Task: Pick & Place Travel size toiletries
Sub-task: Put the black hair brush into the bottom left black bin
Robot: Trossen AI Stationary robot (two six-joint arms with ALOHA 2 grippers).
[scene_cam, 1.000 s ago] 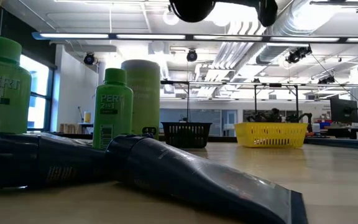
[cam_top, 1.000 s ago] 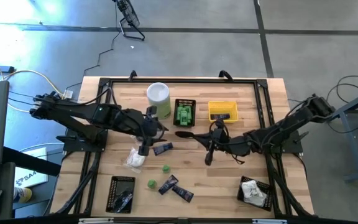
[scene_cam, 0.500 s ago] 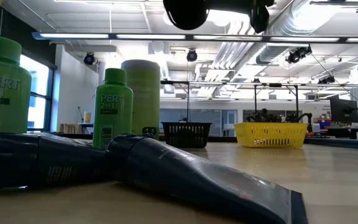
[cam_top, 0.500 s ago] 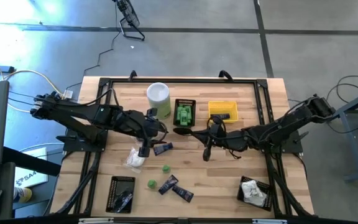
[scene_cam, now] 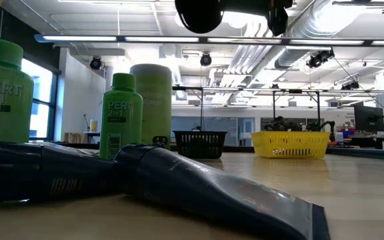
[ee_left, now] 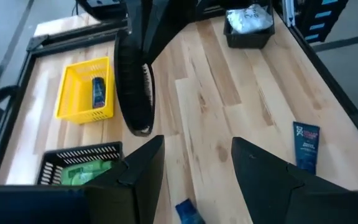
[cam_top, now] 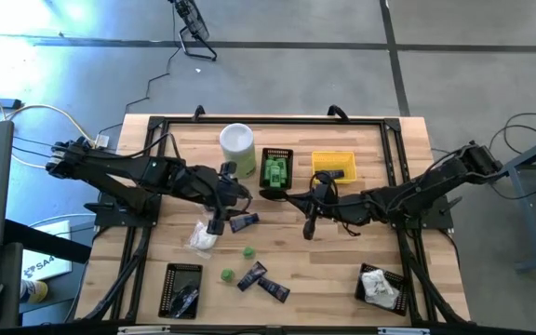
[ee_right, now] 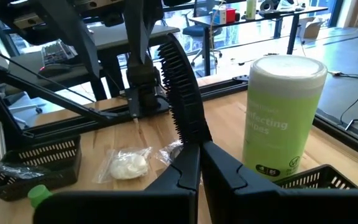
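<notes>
Yellow basket (cam_top: pixel 333 166) holds a navy tube (cam_top: pixel 334 174); green bottles (cam_top: pixel 274 171) fill the black basket (cam_top: pixel 276 154); a black comb (ee_right: pixel 182 118) is clamped in the right pincer (cam_top: pixel 307 207); left pincer (cam_top: pixel 215 223) fingers are held apart.

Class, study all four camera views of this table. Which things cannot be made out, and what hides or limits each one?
- Black basket, high view: its dark contents blend into the mesh.
- White packets in the other black basket, high view: too small to count.
- Navy tubes, low view: they block the table behind them.
- Left gripper, left wrist view: its fingers cover part of the black basket.
- Black hairbrush, right wrist view: its handle disappears between the right gripper fingers.
</notes>
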